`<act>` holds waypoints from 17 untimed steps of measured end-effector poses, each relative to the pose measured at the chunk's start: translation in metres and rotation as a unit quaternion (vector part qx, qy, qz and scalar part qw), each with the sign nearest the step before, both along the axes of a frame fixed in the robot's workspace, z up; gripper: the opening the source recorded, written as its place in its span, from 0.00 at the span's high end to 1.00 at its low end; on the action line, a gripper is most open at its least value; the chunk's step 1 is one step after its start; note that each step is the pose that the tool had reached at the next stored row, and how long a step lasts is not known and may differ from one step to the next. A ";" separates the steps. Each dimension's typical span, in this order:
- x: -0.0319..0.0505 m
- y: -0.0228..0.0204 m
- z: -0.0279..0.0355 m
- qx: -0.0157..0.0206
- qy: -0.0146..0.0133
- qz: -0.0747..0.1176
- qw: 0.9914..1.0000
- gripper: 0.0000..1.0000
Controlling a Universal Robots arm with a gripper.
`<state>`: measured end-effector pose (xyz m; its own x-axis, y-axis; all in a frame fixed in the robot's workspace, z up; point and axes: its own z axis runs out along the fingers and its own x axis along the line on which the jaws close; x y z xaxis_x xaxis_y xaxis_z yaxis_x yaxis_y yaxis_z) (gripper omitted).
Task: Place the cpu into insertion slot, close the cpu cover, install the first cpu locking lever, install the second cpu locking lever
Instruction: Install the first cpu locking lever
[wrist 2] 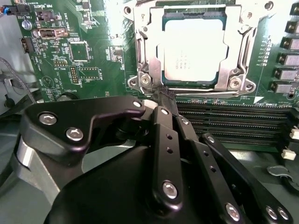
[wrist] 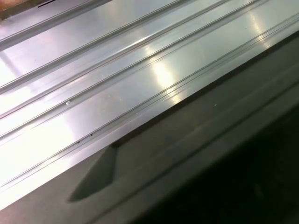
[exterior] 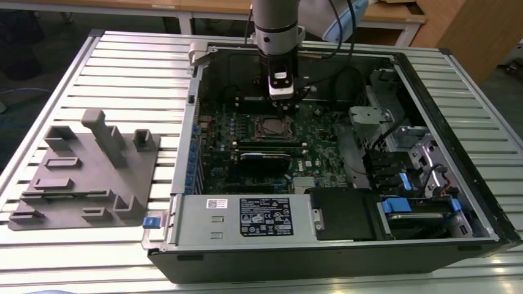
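The worktop [exterior: 122, 67] was silver metal, ribbed with long parallel grooves that ran across from the exterior view's left edge to its right. In the first wrist view the same shiny, grooved surface [wrist: 117, 70] caught the light. Two things lay on it. An open black computer case [exterior: 327, 260] lay on its side over the middle and the exterior view's right, reaching almost to the edge nearest that camera. A grey moulded fixture [exterior: 86, 177] with upright posts sat flat by the left edge, just beside the case.
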<state>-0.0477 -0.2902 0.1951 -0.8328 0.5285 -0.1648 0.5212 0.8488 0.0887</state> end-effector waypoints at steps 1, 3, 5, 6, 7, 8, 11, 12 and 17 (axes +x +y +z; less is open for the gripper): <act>0.0000 0.0001 0.0000 0.000 0.000 0.000 1.000 0.89; 0.0001 0.0001 0.0000 0.000 0.000 0.000 1.000 0.89; 0.0002 0.0002 -0.0001 0.000 0.000 0.000 1.000 0.89; 0.0002 0.0002 -0.0001 0.000 0.000 0.000 1.000 0.89; 0.0004 0.0002 -0.0001 0.000 0.000 0.000 1.000 0.89; 0.0007 0.0001 -0.0001 0.000 0.000 0.000 1.000 0.89; 0.0017 0.0000 0.0000 0.000 0.000 0.000 1.000 0.89; 0.0021 0.0000 0.0001 0.000 0.000 0.000 1.000 0.89; 0.0026 0.0008 0.0003 -0.001 0.000 0.000 1.000 0.89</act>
